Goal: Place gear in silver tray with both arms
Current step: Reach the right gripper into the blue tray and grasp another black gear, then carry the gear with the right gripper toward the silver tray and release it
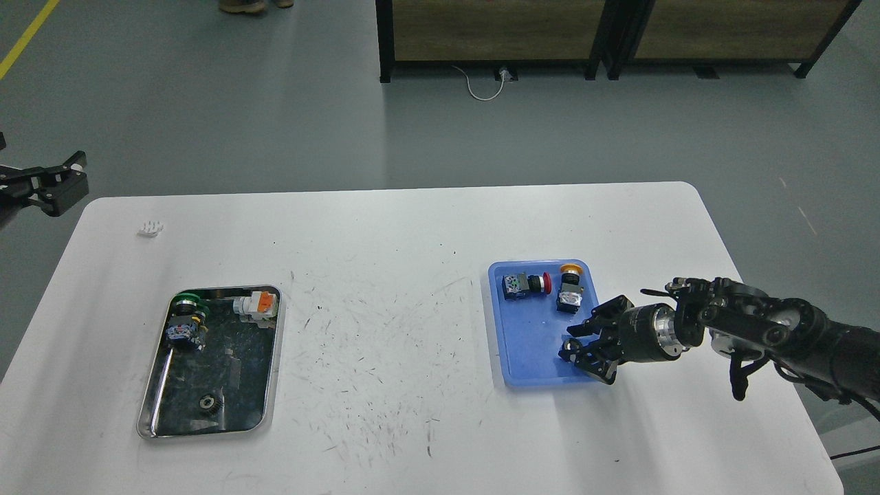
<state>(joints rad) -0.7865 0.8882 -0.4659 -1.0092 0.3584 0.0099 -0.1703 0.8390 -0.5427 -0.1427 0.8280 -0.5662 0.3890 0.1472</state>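
Note:
The silver tray (206, 432) lies at the front left of the white table. It holds a small dark gear (208, 403), a green-capped switch (184, 318) and an orange and white part (258, 304). A second black gear (570, 347) lies in the blue tray (529, 344) at the right, mostly hidden by my right gripper (576, 346). Its fingers stand close around that gear, low over the tray's front right corner. My left gripper (58, 187) hangs beyond the table's far left corner, small and dark.
The blue tray also holds a red-capped switch (526, 284) and a yellow-capped switch (569, 289). A small white piece (150, 228) lies at the table's far left. A black-framed cabinet (495, 34) stands on the floor behind the table.

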